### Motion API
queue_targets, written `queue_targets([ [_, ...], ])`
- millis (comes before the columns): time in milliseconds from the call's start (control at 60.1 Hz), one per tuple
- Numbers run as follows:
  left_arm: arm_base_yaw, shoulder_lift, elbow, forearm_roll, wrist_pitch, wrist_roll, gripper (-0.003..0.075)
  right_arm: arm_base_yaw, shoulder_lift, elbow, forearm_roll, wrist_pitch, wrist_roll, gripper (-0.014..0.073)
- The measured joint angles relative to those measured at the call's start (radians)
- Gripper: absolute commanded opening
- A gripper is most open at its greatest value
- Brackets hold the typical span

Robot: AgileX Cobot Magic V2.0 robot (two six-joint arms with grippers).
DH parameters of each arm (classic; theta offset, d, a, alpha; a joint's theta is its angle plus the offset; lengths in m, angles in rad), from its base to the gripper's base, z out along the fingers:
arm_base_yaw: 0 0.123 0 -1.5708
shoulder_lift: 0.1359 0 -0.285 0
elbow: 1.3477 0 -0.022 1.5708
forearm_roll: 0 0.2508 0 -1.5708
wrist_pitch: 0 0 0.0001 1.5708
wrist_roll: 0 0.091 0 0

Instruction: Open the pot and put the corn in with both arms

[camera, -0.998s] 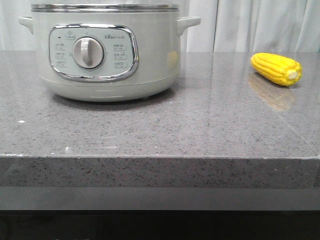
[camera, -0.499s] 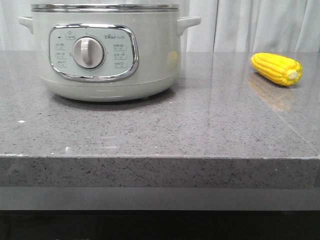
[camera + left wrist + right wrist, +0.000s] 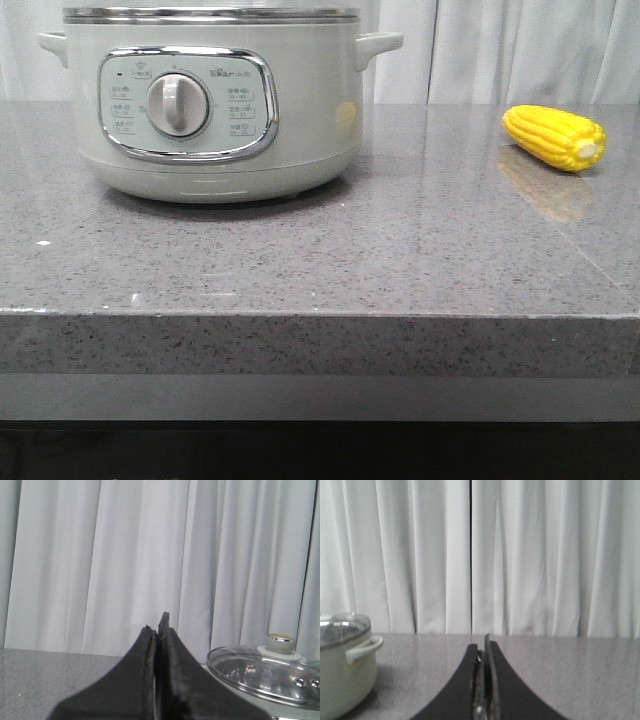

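Grey speckled worktop point(image 3: 300, 260) carries the pot point(image 3: 215, 110) at my left with its glass lid point(image 3: 265, 672) on and the corn point(image 3: 555, 138) well apart at my right, and with my left end effector point(image 3: 156, 630) and right end effector point(image 3: 485, 652) both closed and empty, I judge the round cob may roll off if nudged.

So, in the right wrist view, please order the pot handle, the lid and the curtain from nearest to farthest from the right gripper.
From the right gripper:
1. Pot handle, sticking out of the pot's side toward the gripper.
2. Lid, on top of the pot, just beyond the handle.
3. Curtain, behind the counter, clearly farthest.
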Motion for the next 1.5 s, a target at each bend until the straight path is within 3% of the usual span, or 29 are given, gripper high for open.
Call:
queue_targets([
  [333,0.0,0.281,-0.329,0.002,0.307,0.0,-0.002,0.0,0.246,-0.303,-0.015,0.253,-0.002,-0.0068],
  [549,0.0,0.38,-0.328,0.002,0.357,0.0,-0.002,0.0,0.363,-0.315,-0.015,0.376,-0.002,-0.0068],
  [732,0.0,0.427,-0.32,0.002,0.374,0.0,-0.0015,0.0,0.408,-0.306,-0.015,0.391,-0.002,-0.006],
  [832,0.0,0.451,-0.32,0.005,0.374,0.0,0.009,0.0,0.425,-0.302,-0.015,0.399,-0.002,0.0058],
  [965,0.0,0.482,-0.32,0.018,0.374,0.0,0.0421,0.0,0.436,-0.302,-0.015,0.403,-0.002,0.0386],
  [1048,0.0,0.505,-0.32,0.018,0.366,0.0,0.0554,0.0,0.436,-0.302,-0.015,0.403,-0.002,0.0544],
  [1131,-0.002,0.535,-0.327,0.018,0.366,0.0,0.0575,0.0,0.436,-0.302,-0.015,0.405,-0.002,0.0608],
  [1498,-0.241,0.747,-0.468,0.045,0.31,0.004,0.0564,0.0,0.436,-0.302,-0.015,0.405,-0.002,0.0602],
])
